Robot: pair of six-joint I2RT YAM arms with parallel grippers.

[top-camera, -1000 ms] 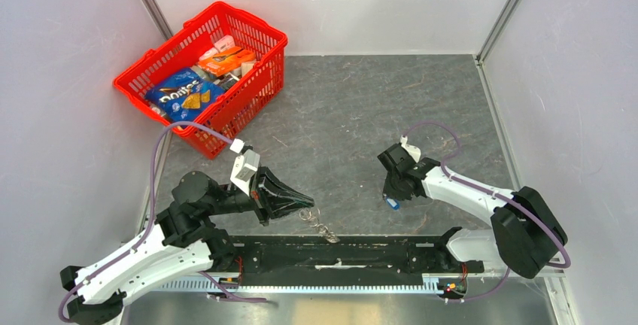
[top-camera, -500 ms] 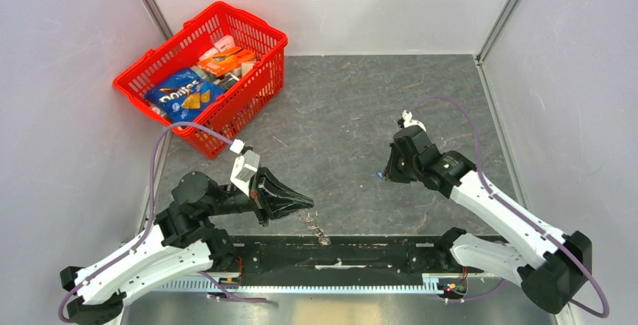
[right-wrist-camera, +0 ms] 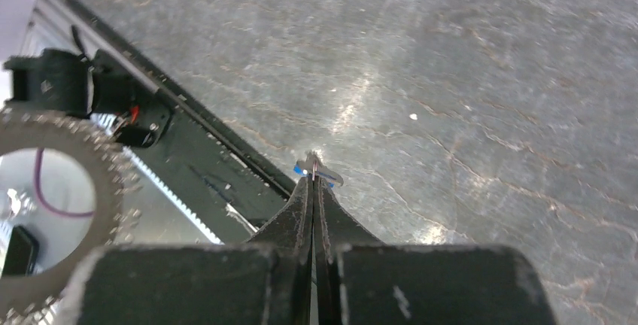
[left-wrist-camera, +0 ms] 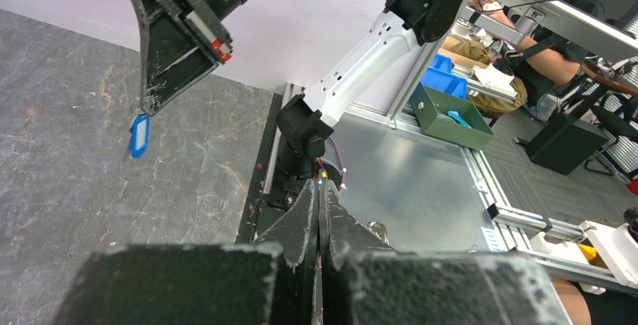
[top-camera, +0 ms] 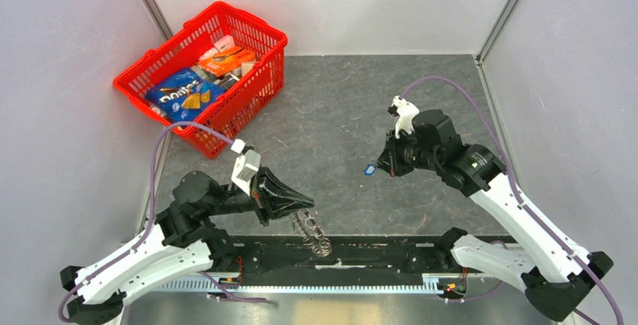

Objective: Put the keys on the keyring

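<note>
Right gripper (top-camera: 381, 167), jaws pinched tight on the small blue-headed key (top-camera: 370, 168), now hangs in the air over the middle of the dark table (top-camera: 338, 107). A second ago it was low with the key down by the surface. It has since risen and swung away from the rail, and the key now dangles clear beneath its tip, as the left wrist view confirms (left-wrist-camera: 138, 135).

Left gripper (top-camera: 307, 205) stays closed, gripping the top of a chain of silvery rings. That chain, earlier trailing out to the right, now hangs more directly below the fingertips, over the black rail (top-camera: 376, 253).

The pick-up of the blue key looks done. What remains is the joining, with the two grippers still well apart. The red basket (top-camera: 150, 92) in the far left corner plays no part.
</note>
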